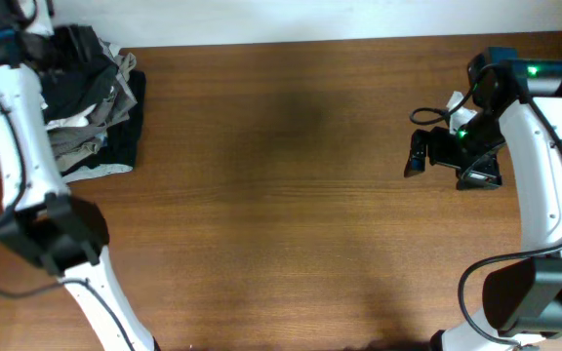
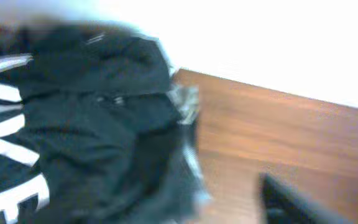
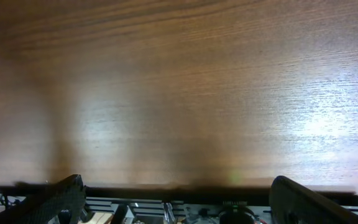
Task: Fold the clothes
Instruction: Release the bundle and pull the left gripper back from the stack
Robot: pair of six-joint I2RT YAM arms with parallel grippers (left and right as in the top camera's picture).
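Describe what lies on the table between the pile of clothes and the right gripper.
Nothing. The overhead view shows only bare wooden table between the pile of clothes and the right gripper.

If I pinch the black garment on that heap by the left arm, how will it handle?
Likely floppy: the black garment lies in soft creases, so it should sag and drape. It sits crumpled in the heap among grey pieces, so it may drag others along.
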